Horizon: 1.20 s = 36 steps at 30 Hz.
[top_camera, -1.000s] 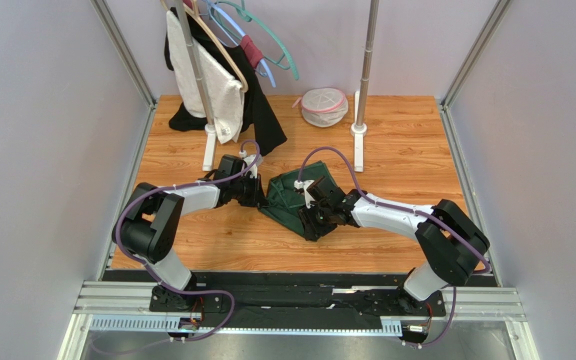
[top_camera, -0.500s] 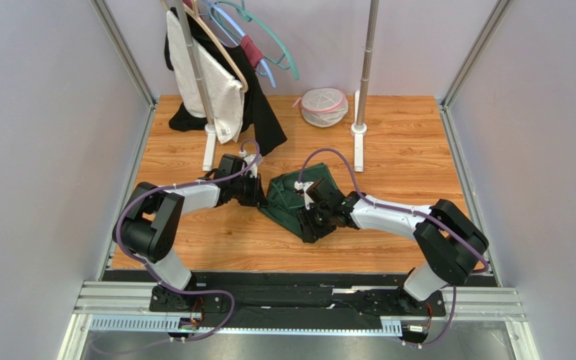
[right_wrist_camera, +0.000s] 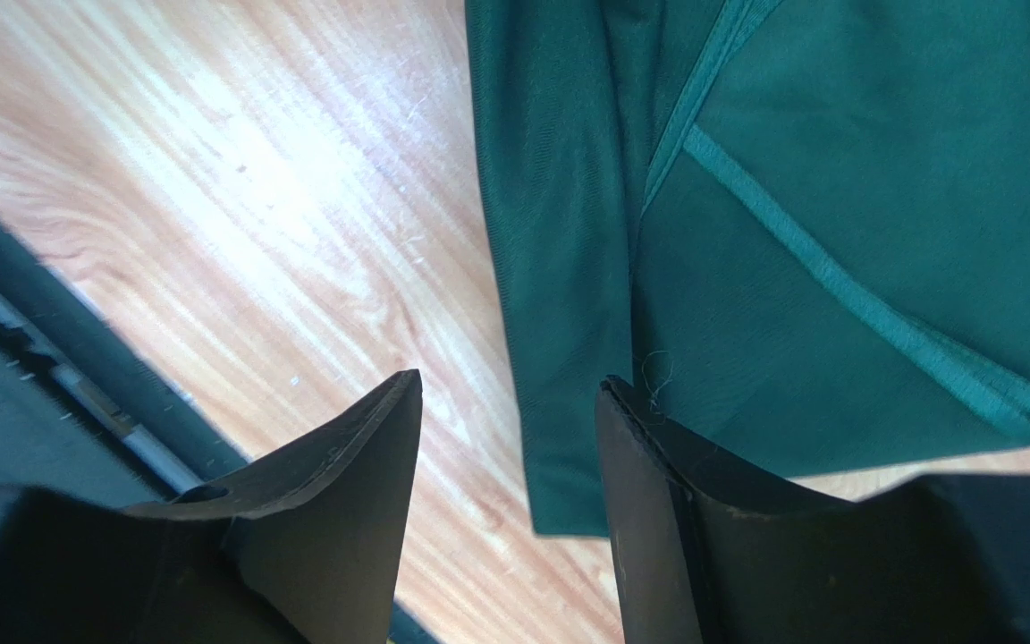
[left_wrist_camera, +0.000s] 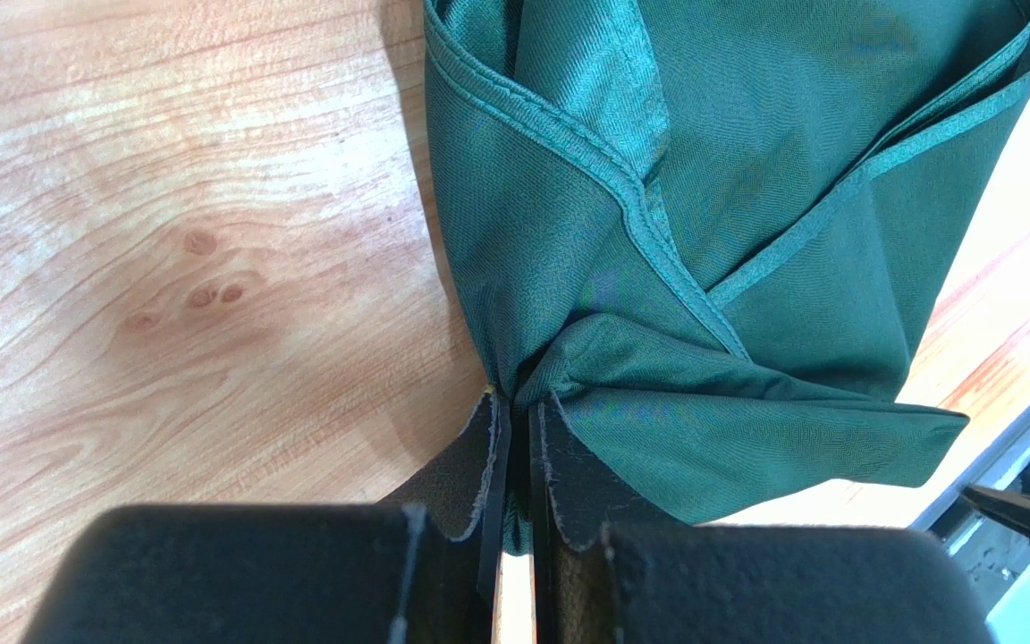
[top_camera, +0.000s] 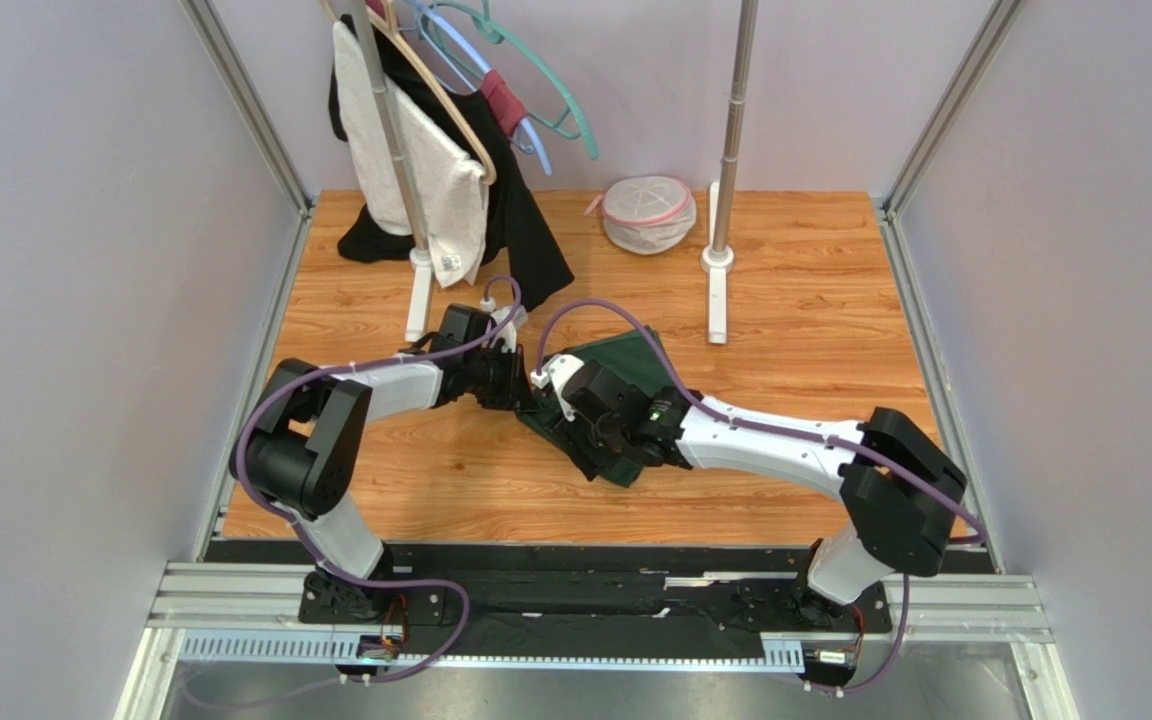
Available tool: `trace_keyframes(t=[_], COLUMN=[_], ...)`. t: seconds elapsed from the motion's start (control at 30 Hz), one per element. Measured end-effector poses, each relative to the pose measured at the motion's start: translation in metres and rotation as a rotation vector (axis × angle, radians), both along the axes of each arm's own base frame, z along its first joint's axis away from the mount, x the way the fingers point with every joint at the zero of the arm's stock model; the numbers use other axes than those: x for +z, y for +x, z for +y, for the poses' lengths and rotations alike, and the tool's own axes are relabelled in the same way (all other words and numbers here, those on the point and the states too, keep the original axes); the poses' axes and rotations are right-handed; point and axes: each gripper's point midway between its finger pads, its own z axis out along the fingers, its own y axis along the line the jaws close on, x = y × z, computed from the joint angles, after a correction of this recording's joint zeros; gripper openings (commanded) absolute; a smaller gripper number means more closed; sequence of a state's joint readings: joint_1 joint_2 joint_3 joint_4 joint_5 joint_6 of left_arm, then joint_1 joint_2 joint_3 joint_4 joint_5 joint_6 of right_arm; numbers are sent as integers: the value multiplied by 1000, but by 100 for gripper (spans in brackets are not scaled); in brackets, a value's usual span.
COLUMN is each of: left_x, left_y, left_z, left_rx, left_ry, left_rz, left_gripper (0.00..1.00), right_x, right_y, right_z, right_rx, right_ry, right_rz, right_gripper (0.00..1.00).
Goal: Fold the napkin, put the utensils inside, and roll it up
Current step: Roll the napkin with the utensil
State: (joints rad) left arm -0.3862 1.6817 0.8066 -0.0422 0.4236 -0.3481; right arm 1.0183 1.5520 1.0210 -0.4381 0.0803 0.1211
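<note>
Left fingers (left_wrist_camera: 460,483) clamped, one green napkin (left_wrist_camera: 749,201)

Wooden table (top_camera: 432,495), lying beneath the left claw (top_camera: 516,386) and the right claw (top_camera: 602,440). Left post (top_camera: 391,143) of a clothes rack stood beyond the left claw on a white foot (top_camera: 419,300). Right post (top_camera: 731,128) stood beyond the right claw and to its right, on a white foot (top_camera: 716,263). A white garment (top_camera: 420,168) and a black garment (top_camera: 531,252) hung at the left post, the black hem reaching the table just beyond the left claw. Above them hung a wooden hanger (top_camera: 444,93), a teal hanger (top_camera: 549,87) and a dark red garment (top_camera: 504,102). A round white mesh pouch (top_camera: 647,215) with a pink rim lay well beyond the right claw, just left of the right foot. Grey walls (top_camera: 86,300) flanked both claws. A metal rail (top_camera: 597,608) ran on the near side of both.
</note>
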Motion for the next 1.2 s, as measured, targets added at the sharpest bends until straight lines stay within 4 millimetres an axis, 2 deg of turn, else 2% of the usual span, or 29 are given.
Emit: trace_keyframes(t=[0.2,0.7,0.8,0.87,1.0,1.1,1.13,1.2], left_x=[0,0,0,0,0,0,0,1], left_y=[1,3,3,3,4,4,5,5], left_z=[-1,-3,-3,-3,-2,-1,0,3], left_rx=[-3,-9,-10,-13,-10,-6,-1,15], left_ry=[-3,-10,-11,-11,-11,-12,-12,-11], left_rz=[2,8,9,7,8,8,8,11], left_gripper=[0,0,0,0,0,11,25,39], right_x=[-25,-61,-61,-62,-63,-62,-62,-62], right_y=[7,10,14,15,20,20,20,19], right_z=[-3,-3,2,4,5,6,6,9], right_rx=[13,39,30,21,2,-1,0,11], right_ry=[-86,-135,-123,-120,-120,-88,-74,-32], right_rz=[-22,-33,-43,-42,-44,-9,4,39], right_gripper=[55,52,42,27,13,8,6,4])
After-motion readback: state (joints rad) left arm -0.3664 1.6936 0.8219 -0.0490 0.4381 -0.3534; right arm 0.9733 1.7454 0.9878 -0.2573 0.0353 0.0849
